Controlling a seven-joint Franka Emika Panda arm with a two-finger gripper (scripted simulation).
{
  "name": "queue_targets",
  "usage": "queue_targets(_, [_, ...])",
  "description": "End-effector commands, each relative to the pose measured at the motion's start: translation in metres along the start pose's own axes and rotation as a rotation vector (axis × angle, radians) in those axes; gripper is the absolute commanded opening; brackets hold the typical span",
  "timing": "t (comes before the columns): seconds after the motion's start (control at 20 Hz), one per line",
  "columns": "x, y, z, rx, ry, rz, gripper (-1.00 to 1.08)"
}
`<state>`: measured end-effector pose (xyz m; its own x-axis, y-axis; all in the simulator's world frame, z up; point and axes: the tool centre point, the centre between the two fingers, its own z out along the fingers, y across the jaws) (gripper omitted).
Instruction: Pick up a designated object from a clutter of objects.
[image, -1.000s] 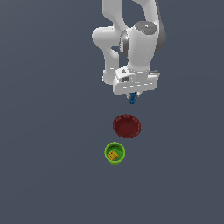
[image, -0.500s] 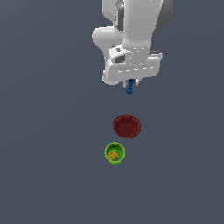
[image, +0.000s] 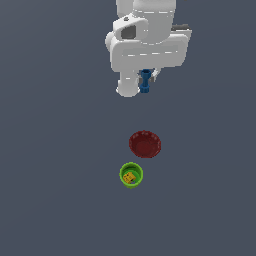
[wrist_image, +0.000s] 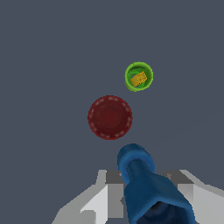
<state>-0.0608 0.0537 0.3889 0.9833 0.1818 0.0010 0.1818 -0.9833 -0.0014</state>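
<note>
The blue spool-like piece (image: 145, 81) is seen pinched between the fingers (wrist_image: 101, 197) of the gripper (image: 145, 80), held upright and lifted well clear of the grey desk (image: 60, 165). In the exterior view it hangs just under the white body of the arm (image: 148, 44), with only its thin stem and wider ends showing below the hand. In the wrist view the same piece fills the near part of the picture, its rounded end (wrist_image: 135, 158) pointing down toward the desk, with a pale finger pressed against it on each side.

The dark red bowl (image: 145, 144) is taken as the landmark. It rests open side up on the desk, and the blue piece is held high above it, roughly over its far rim as the exterior view shows it. In the wrist view the red bowl (wrist_image: 110, 117) lies just beyond the tip of the held piece.

The green cup (image: 131, 175) stands upright on the desk near the red bowl, apart from it and not touching, on the side nearer the exterior camera and slightly toward the exterior view's left. The yellow-orange block (image: 129, 177) lies inside the green cup, as is also shown in the wrist view, where the block (wrist_image: 138, 78) sits tilted within the cup's rim (wrist_image: 128, 75).
</note>
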Motion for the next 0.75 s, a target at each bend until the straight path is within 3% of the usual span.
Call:
queue_targets(0.0, [0.004,0.005,-0.016,-0.001,-0.001,0.0,-1.0])
queue_targets(0.7, [0.016,0.017,-0.05,-0.001,-0.001,0.0,-1.0])
